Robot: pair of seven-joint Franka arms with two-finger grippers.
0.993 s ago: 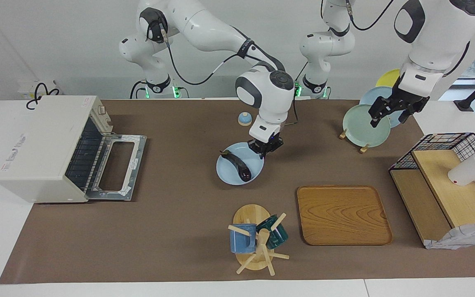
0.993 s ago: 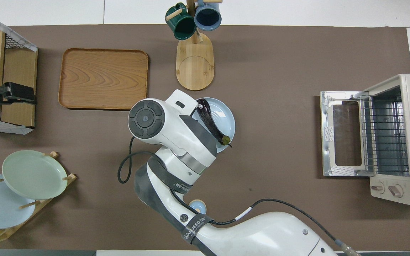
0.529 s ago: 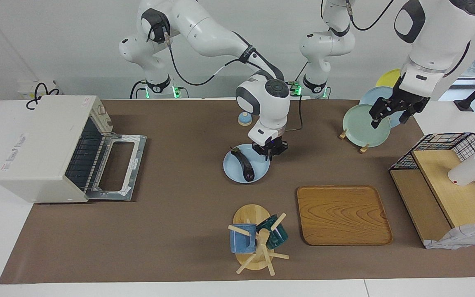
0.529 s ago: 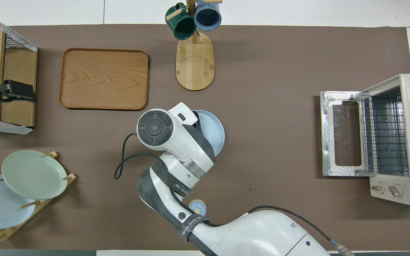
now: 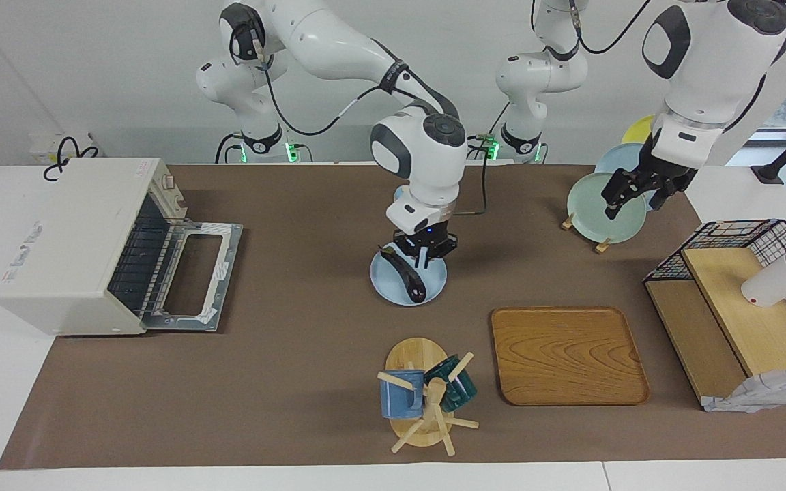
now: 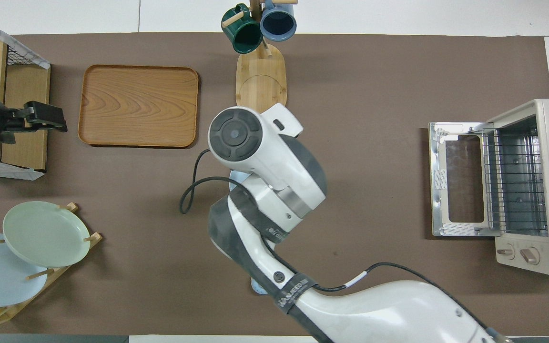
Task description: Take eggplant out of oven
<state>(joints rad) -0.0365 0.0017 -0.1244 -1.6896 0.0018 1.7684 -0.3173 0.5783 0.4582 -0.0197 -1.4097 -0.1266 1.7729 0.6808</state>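
Observation:
The dark purple eggplant (image 5: 405, 275) lies on a light blue plate (image 5: 434, 285) on the brown mat, mid-table, well outside the oven. My right gripper (image 5: 424, 258) hangs just above the plate's rim on the side nearer to the robots, with its fingers nearly shut and empty. The cream oven (image 5: 69, 242) stands at the right arm's end of the table with its door (image 5: 192, 276) dropped open and its rack bare; it also shows in the overhead view (image 6: 541, 190). There my right arm hides the plate and eggplant. My left gripper (image 5: 641, 196) is open near the wire basket shelf.
A wooden tray (image 5: 569, 354) and a mug tree (image 5: 427, 399) with two mugs lie farther from the robots than the plate. A rack with a green plate (image 5: 594, 204) and a black wire basket shelf (image 5: 741, 300) with a white cup (image 5: 778, 279) stand at the left arm's end.
The plate with the eggplant slid a little toward the left arm's end and settled. My right arm has risen and its gripper shifted along the rim toward the oven's end. The left gripper moved slightly.

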